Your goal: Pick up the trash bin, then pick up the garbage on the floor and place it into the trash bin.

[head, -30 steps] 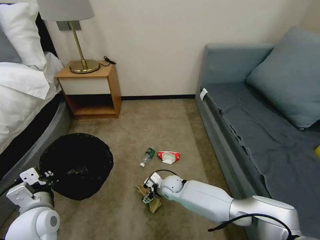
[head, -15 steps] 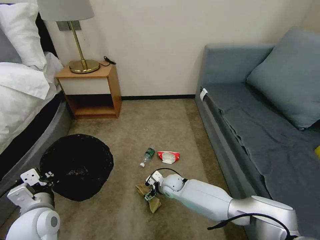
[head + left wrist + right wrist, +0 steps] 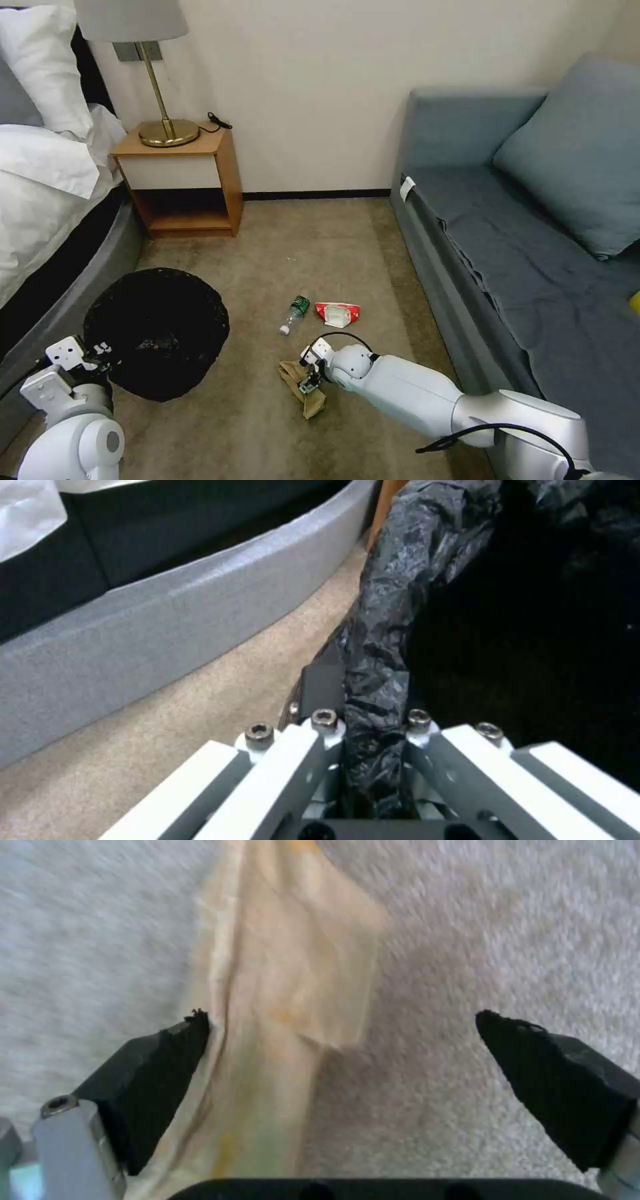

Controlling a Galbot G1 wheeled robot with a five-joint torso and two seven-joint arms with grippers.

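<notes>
The trash bin (image 3: 157,330) with its black bag liner hangs low at the left, my left gripper (image 3: 100,352) shut on its rim (image 3: 377,680). A tan paper wad (image 3: 303,392) lies flat on the carpet, pale and crumpled in the right wrist view (image 3: 280,1005). My right gripper (image 3: 311,383) is down over it, open, with the wad between the two black fingertips (image 3: 160,1060) and touching one of them. Farther off lie a small clear bottle with a green label (image 3: 294,313) and a red-and-white packet (image 3: 337,313).
A grey sofa (image 3: 520,253) runs along the right, its edge close to my right arm. A bed with a curved grey base (image 3: 67,287) sits at the left, next to the bin. A wooden nightstand with a lamp (image 3: 180,180) stands by the far wall.
My right gripper has shifted slightly right along the wad and stayed low over it. The bin has edged a little to the right in the left gripper's hold.
</notes>
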